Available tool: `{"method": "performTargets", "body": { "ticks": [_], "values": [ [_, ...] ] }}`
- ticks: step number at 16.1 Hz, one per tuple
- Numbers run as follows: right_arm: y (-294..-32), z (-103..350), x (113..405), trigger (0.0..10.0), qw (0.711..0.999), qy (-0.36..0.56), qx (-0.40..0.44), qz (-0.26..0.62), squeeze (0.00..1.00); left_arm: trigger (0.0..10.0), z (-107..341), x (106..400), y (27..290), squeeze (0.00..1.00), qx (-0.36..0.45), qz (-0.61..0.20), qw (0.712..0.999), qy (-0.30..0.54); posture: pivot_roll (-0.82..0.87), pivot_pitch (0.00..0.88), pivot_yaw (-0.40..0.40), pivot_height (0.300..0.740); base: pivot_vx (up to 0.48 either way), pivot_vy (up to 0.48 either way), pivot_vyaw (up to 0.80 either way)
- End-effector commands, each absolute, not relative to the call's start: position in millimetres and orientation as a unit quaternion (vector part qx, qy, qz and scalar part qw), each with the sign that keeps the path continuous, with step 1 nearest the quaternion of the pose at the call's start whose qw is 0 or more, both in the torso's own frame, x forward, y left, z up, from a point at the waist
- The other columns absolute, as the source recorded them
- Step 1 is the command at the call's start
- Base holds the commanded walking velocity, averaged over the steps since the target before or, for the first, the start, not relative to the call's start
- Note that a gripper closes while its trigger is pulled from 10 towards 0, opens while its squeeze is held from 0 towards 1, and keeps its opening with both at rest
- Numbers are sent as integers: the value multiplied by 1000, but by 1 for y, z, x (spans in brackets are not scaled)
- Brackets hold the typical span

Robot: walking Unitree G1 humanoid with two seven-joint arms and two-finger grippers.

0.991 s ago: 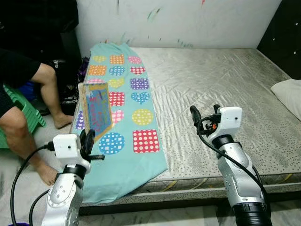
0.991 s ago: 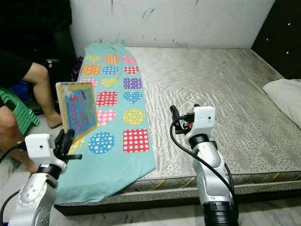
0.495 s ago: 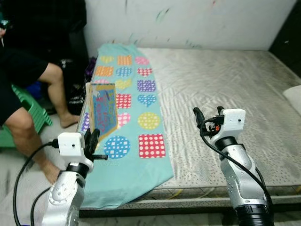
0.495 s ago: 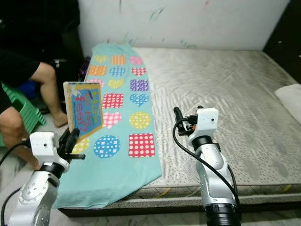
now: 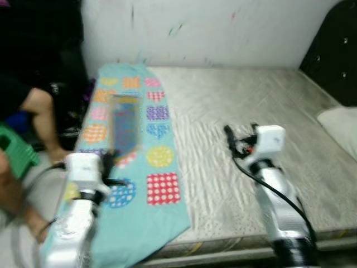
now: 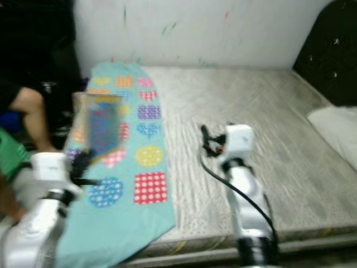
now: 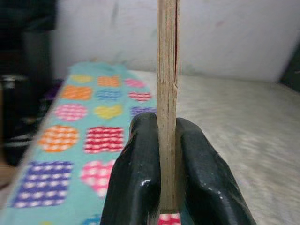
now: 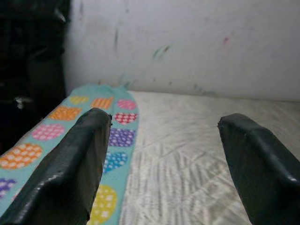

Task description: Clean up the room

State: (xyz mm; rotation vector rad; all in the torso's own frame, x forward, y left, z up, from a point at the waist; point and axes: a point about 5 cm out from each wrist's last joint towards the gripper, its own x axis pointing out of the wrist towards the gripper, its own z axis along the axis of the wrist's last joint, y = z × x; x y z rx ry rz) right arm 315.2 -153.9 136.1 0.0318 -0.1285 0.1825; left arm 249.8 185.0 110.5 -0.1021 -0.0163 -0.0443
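My left gripper [image 5: 109, 166] is shut on the lower edge of a thin picture board [image 5: 124, 121], which stands upright over the left side of the bed. In the left wrist view the board's edge [image 7: 167, 93] runs straight up between the two black fingers [image 7: 136, 178]. Under it lies a turquoise blanket [image 5: 159, 184] with coloured dotted shapes, spread along the left of the grey mattress [image 5: 240, 106]. My right gripper [image 5: 241, 134] is raised over the middle of the mattress, open, with nothing between its fingers [image 8: 70, 164].
A person sits at the left on a green stool [image 5: 14, 148], with a bare leg [image 5: 42, 111] near the bed's corner. A white pillow [image 5: 340, 120] lies at the right edge. A dark headboard [image 5: 332, 56] stands at the far right, and a white wall [image 5: 195, 28] runs behind the bed.
The whole picture has shifted and blurred, so the camera has moved. The board stays held in my left gripper and the right gripper stays open.
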Motion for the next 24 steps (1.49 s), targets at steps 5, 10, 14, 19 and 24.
{"method": "performTargets", "body": {
  "ticks": [5, 10, 14, 19, 24],
  "values": [
    [-164, 133, 313, 10000, 995, -63, -7, 75, 0, 10000, 120, 258, 171, 0, -71, -45, 996, -26, -70, 0, -32, 740, 0, 0, 0],
    [-160, 134, 317, 10000, 994, -65, 2, 83, 0, 10000, 121, 262, 169, 0, -72, -47, 996, -29, -67, 0, -36, 740, 0, 0, 688],
    [-161, 134, 318, 10000, 995, -66, 2, 79, 0, 10000, 119, 264, 168, 0, -92, -47, 994, -24, -69, 0, -36, 740, 0, 0, 0],
    [-161, 135, 319, 10000, 995, -68, 3, 78, 0, 10000, 120, 266, 165, 0, -103, -54, 993, -23, -71, 0, -34, 740, 0, 0, 0],
    [-160, 135, 320, 10000, 995, -67, 8, 78, 0, 10000, 121, 267, 164, 0, -108, -56, 992, -23, -73, 0, -35, 740, 0, 188, 0]
  ]
}}
